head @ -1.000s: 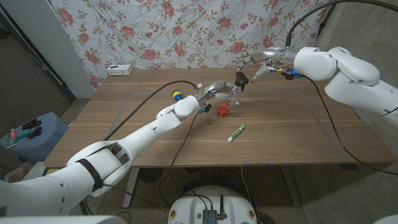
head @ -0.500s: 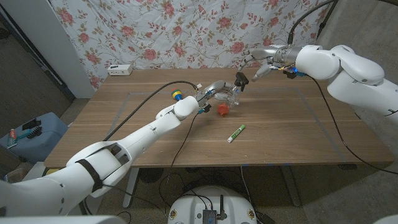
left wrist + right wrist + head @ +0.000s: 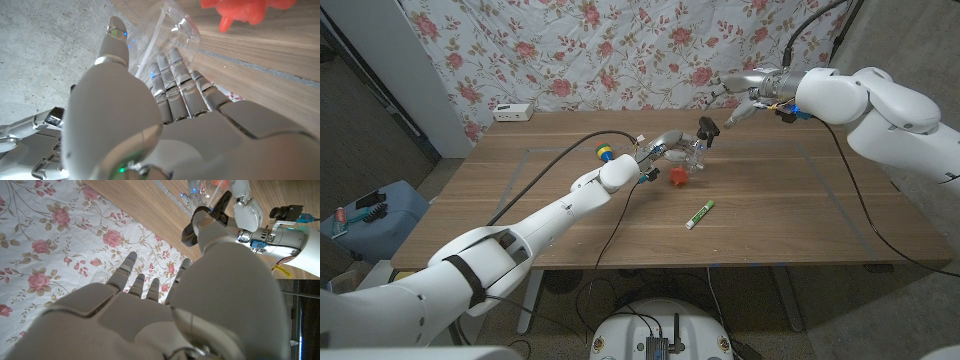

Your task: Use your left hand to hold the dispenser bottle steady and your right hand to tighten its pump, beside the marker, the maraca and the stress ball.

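The clear dispenser bottle point(image 3: 695, 153) stands upright at the table's middle back, with a black pump point(image 3: 707, 128) on top. My left hand point(image 3: 665, 148) grips its body; its fingers point(image 3: 172, 80) wrap the clear plastic bottle point(image 3: 172, 27). My right hand point(image 3: 745, 98) hovers just right of and above the pump with its fingers spread, holding nothing. In the right wrist view the pump point(image 3: 220, 202) shows past my thumb. A red spiky stress ball point(image 3: 680, 177) lies just in front of the bottle, a green marker point(image 3: 699, 214) nearer me, and a colourful maraca point(image 3: 604, 153) to the left.
A white power strip point(image 3: 514, 112) sits at the table's back left corner. A black cable point(image 3: 545, 170) runs over the table along my left arm. A flowered cloth point(image 3: 620, 50) hangs behind the table. Bare wood point(image 3: 790, 200) spreads to the right and front.
My right hand has hardly moved. The left hand and the bottle have stayed put.
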